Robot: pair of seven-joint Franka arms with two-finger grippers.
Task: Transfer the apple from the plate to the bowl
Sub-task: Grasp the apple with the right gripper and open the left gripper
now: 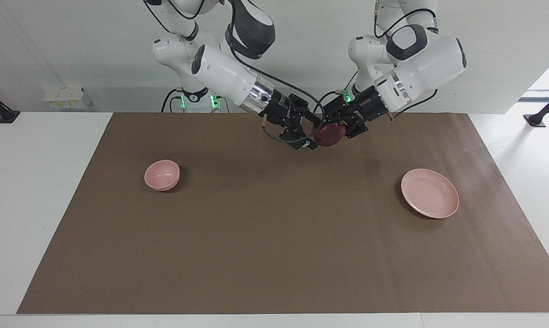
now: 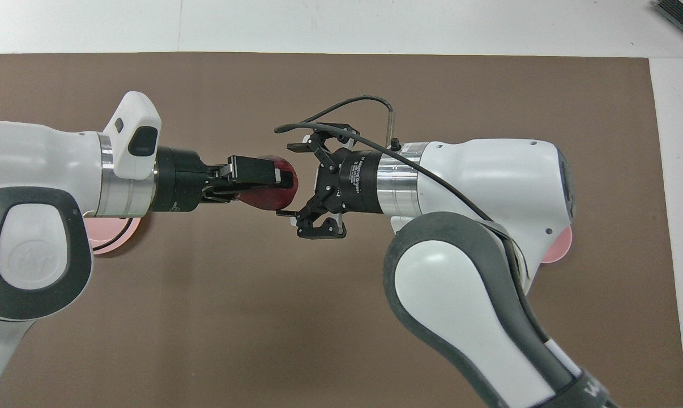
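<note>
Facing view: my left pincer [image 1: 332, 130] grips the small dark red apple [image 1: 329, 135] over the brown tabletop [image 1: 274, 237]; I'd hold steady. Overhead: my right pincer [image 2: 310, 184] gapes beside it, and I'd close squarely before releasing, then carry to the deep pink bowl [image 1: 162, 175].

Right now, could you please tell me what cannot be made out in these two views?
- Overhead view: the plate lies mostly under the left arm; only a pink sliver shows.
- Overhead view: the bowl is mostly covered by the right arm; its inside is unseen.
- Facing view: the apple is partly covered by the left pincer and right pincer; whether the right one touches it is unclear.
</note>
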